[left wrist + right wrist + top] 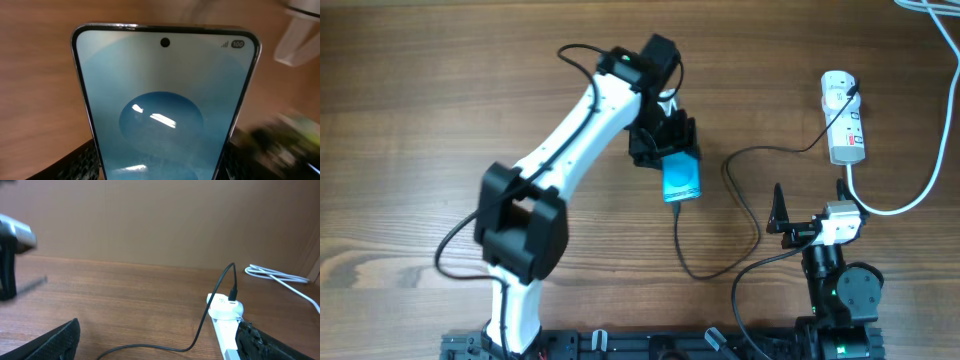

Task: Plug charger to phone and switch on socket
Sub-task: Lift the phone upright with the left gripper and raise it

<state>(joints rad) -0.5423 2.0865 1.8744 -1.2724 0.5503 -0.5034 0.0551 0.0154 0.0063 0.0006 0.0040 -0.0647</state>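
Left tool (160, 167) is gripping the phone (681, 178) around its middle, pads clamping both long edges, screen facing up and glowing cyan. The phone's long axis is running roughly toward and away from the robot base, one end pointing at the base, mid tabletop (420, 100); it is lifted off the table. The charger (692, 268) is looping from the socket (843, 120) leftward, down toward the base, then back up to the phone's near edge. From overhead its tip is ending right at that edge, but the left wrist view is showing the camera-hole end of the phone with no cable there; it is likely plugged in at the other end. Right tool (159, 330) is standing wide open, holding nothing, pointing away from the base. The socket is lying just ahead of it, beside its right finger, long axis running away from the tool, white plug (232, 294) sitting in the far end, thick white cord (920, 195) trailing off right. Right arm is clearly nearer the socket and its switch; the left one is holding the phone. Switch state is too small to read. No containers here.
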